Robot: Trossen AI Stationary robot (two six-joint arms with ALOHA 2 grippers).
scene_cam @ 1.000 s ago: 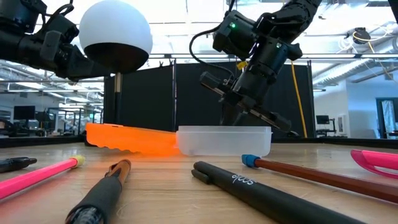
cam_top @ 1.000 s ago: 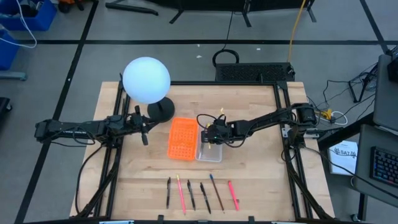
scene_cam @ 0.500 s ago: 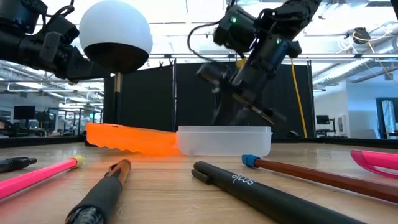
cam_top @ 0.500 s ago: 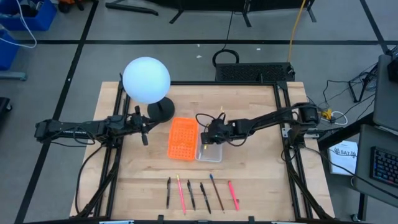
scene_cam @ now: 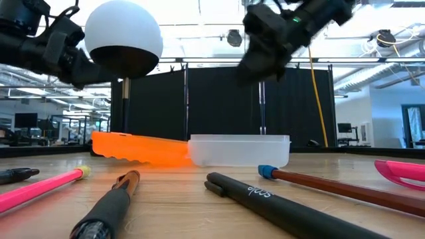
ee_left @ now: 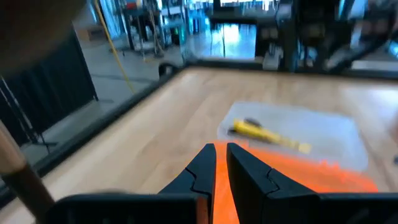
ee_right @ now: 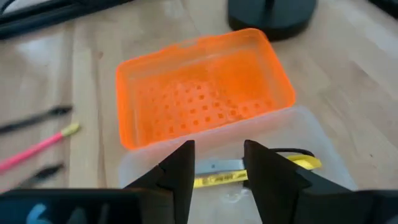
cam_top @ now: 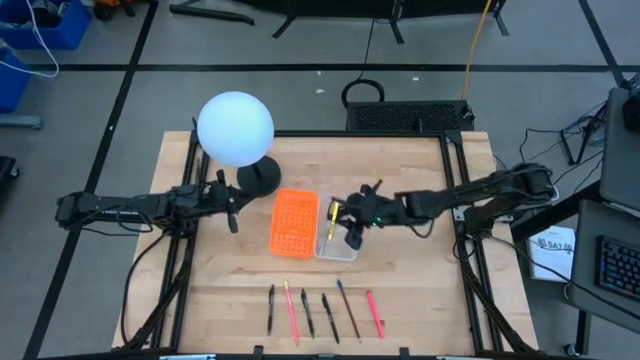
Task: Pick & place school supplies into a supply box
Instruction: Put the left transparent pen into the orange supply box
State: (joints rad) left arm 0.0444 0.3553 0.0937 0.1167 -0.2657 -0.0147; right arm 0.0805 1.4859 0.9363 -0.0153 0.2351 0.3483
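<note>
Inventory, taken from my remote station with the supply box (cam_top: pixel 337 240) as reference point.

Supply box: clear tray at mid-desk, holding one yellow item and black-handled scissors with a metal blade, lying flat inside.

Right gripper (cam_top: pixel 352 236): above the box, fingers spread apart, holding nothing. I judge one placement complete and the next pick due.

Left gripper (ee_left: pixel 219 163): waiting well to the orange tray's far side from the box, fingers nearly together, empty.

Remaining supplies: six pens and pencils (cam_top: pixel 325 312) in a row near the desk's front edge, well apart from the box. Next move, in my view: carry the right gripper to one of them and close on its thin shaft.

Other items: orange perforated tray (cam_top: pixel 294 222) touching the box's side; white globe lamp (cam_top: pixel 235 128) beyond it. Neither blocks the path to the row.
</note>
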